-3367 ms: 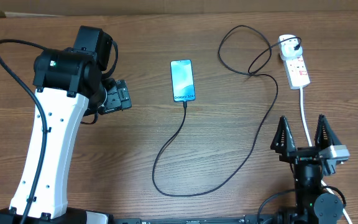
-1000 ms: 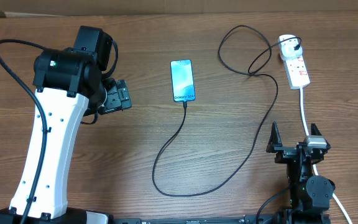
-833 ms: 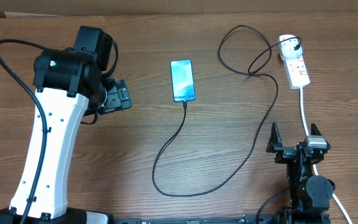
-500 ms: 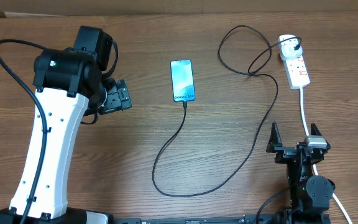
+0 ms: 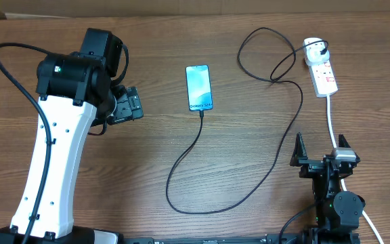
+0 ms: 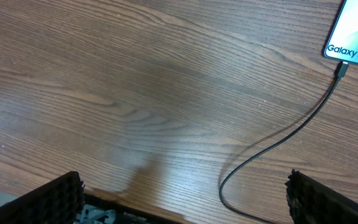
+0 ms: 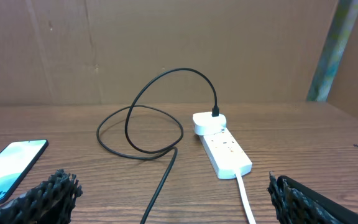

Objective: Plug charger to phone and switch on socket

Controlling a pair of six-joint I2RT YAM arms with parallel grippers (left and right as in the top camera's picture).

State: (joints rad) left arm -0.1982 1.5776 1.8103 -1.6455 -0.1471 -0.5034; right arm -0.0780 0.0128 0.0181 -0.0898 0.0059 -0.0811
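Left gripper (image 5: 135,104) at the phone's (image 5: 199,87) nine o'clock, right gripper (image 5: 321,146) at the socket's (image 5: 322,73) six — both gape empty; charger (image 5: 200,120) plugged into phone.

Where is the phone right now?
In the overhead view, the phone lies screen-up mid-table, right of the left gripper, with the charger plugged into its near edge.

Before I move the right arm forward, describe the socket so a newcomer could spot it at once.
On the wooden table, look toward the far right corner, past the phone. The socket is the small white elongated strip with red markings there. Unlike the thin black charger looping beside it, it is a white bar with a thick white cord trailing off.
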